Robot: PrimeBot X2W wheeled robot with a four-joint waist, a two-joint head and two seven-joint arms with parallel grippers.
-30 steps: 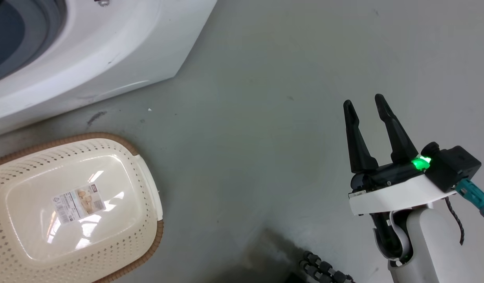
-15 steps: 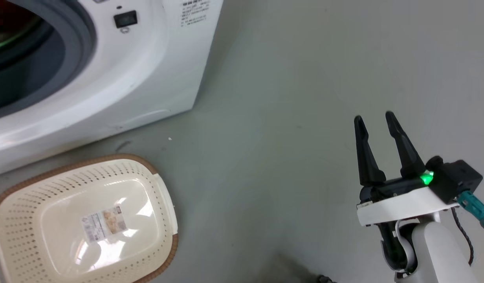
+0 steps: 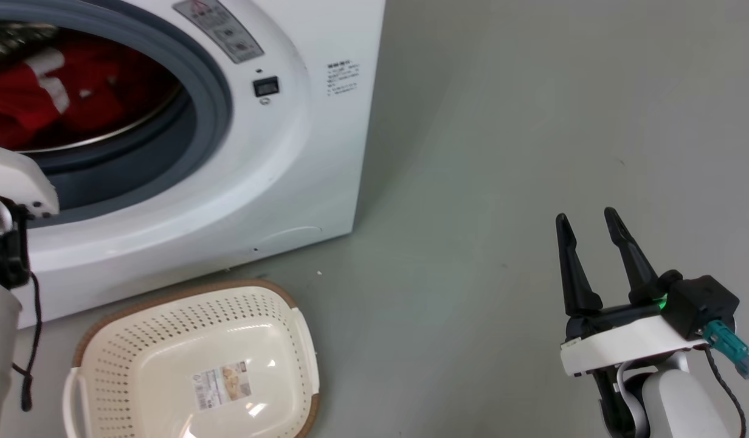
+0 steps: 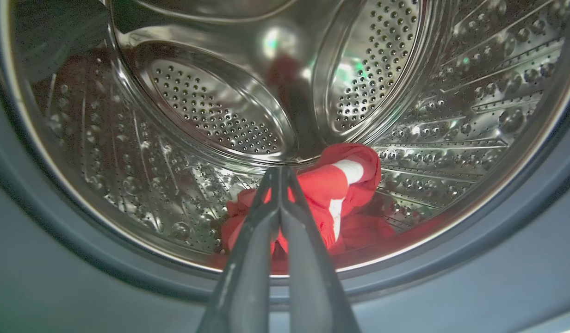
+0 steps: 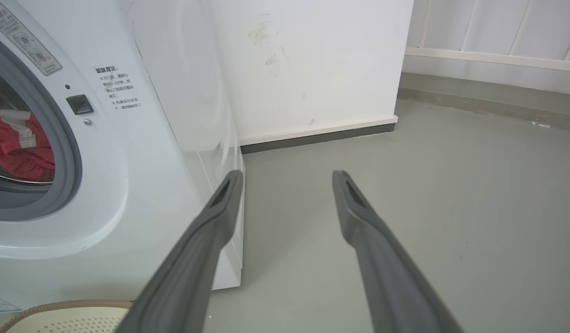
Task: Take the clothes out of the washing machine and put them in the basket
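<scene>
The red clothes [image 4: 340, 194] lie heaped at the bottom of the washing machine's [image 3: 277, 170] perforated steel drum [image 4: 211, 111], one white-striped cuff turned up on top. The left gripper [image 4: 280, 173] points straight in at them with its two fingers pressed flat together. The tips overlap the red fabric in the left wrist view, but I can't tell whether they touch it or hang just short. How many garments make up the heap is also hard to say (the folds run into one another).

From the head view the clothes are a partly shadowed red patch behind the grey door ring [image 3: 213, 103]. The left arm's pale wrist housing [image 3: 16, 182] is cut off at the picture's edge in front of the opening.

The cream basket [image 3: 186, 307] sits upright on the grey floor [image 3: 472, 182] just in front of the washer, a paper label on its base, its near end cropped. The right wrist view catches a sliver of its brown rim.

The right gripper [image 3: 586, 216] is well off to the side above bare floor, fingers spread apart and holding nothing.
</scene>
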